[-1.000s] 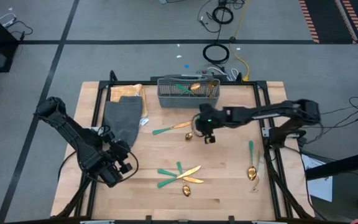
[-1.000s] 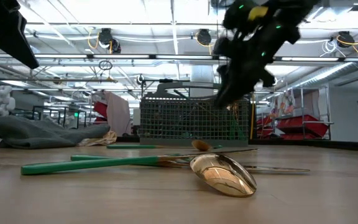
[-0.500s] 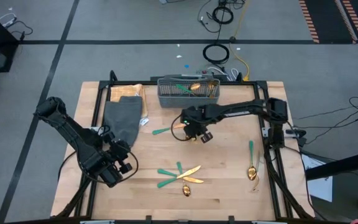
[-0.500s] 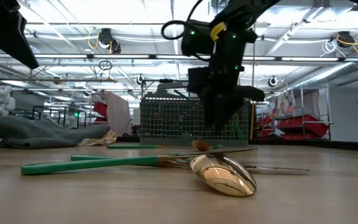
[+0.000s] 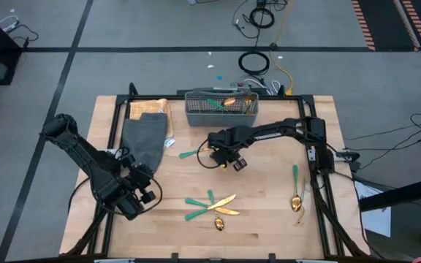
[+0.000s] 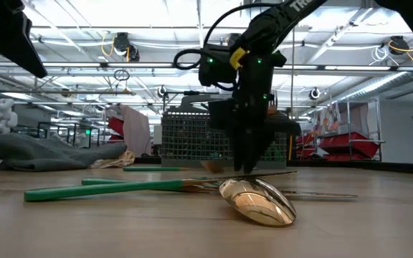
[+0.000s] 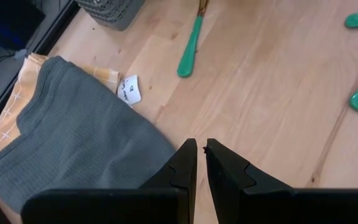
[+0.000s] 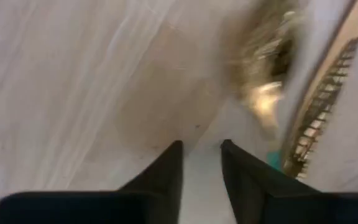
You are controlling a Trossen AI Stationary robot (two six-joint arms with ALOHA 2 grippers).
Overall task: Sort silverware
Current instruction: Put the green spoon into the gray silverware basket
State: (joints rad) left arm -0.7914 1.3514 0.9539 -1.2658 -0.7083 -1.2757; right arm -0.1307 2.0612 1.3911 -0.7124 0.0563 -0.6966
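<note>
The right gripper [image 5: 225, 155], jaws apart, hangs over a green-handled spoon [image 5: 196, 153] whose long axis runs mostly front to back; the left gripper [image 7: 200, 163] sits nearly shut.

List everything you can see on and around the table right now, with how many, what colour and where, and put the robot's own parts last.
Mesh basket: one, grey, far edge of the table, a few green-handled utensils inside.
Folded cloth: one, grey, far left of the table, lying on a yellowish cloth.
Paper tag: one, white, beside the grey cloth.
Loose silverware: gold heads, green handles; one piece at the centre by the right gripper, a crossed cluster near the front, one piece at the right.
Cables: black and yellow, on the floor beyond the table.
Left gripper: dark, front left, nearly shut, empty.
Right gripper: dark, low over the centre piece, fingers apart.
</note>
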